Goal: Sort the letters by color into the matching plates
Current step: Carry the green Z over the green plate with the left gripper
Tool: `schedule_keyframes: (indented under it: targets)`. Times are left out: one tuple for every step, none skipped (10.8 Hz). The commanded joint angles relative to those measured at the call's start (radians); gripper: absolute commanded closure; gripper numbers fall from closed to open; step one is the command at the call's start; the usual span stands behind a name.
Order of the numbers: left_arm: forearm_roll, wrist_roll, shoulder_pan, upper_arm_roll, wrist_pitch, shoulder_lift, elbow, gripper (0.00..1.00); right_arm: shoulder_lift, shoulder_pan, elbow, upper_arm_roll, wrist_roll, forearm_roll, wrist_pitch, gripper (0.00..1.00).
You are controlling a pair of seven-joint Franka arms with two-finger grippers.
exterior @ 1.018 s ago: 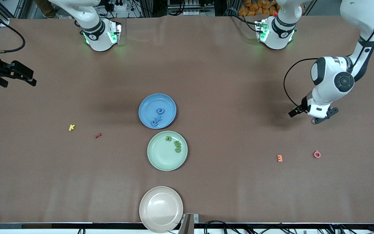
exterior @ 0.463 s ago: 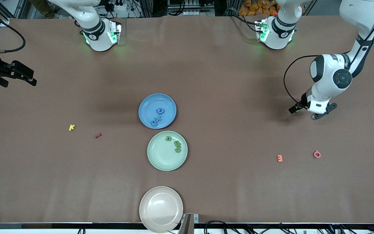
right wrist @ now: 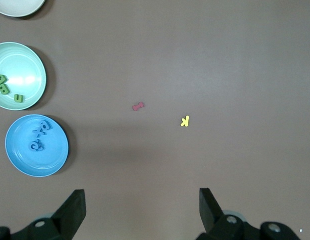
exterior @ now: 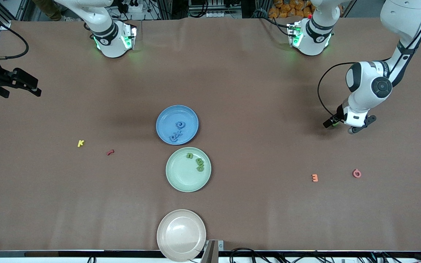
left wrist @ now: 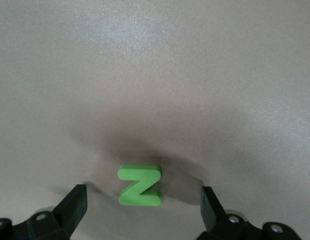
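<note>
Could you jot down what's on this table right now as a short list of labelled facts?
blue plate: holds blue letters
green plate: nearer the front camera than the blue one; holds three green letters
green Z: flat on the table, below the left gripper
left gripper: low over the Z, jaws open on either side of it, not gripping
right gripper: waiting high at its end of the table, jaws open, empty
loose letters: yellow, red, orange, pink
cream plate: empty
</note>
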Motion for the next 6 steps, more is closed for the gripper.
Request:
schedule_keyframes:
  targets:
    - [0.069, -0.012, 0.007, 0.025, 0.044, 0.011, -0.008, 0.55, -0.006, -0.005, 0.006, 0.000, -0.004, 0.007, -0.009, 0.00]
    - [0.070, -0.012, 0.007, 0.025, 0.044, 0.011, -0.008, 1.00, -0.006, -0.006, 0.006, -0.001, -0.009, 0.007, -0.008, 0.00]
    - [0.070, -0.009, 0.007, 0.025, 0.044, 0.011, -0.008, 1.00, -0.006, -0.006, 0.006, -0.001, -0.007, 0.007, -0.006, 0.00]
    - [0.072, -0.009, 0.006, 0.025, 0.044, 0.009, -0.008, 1.00, -0.006, -0.006, 0.006, -0.001, -0.006, 0.007, -0.003, 0.00]
    - [0.070, -0.009, 0.004, 0.023, 0.044, 0.008, -0.009, 1.00, -0.004, -0.006, 0.006, -0.001, -0.009, 0.007, -0.005, 0.00]
    - [0.072, -0.009, 0.000, 0.023, 0.044, 0.006, -0.008, 1.00, -0.004, -0.006, 0.004, -0.001, -0.010, 0.007, -0.005, 0.00]
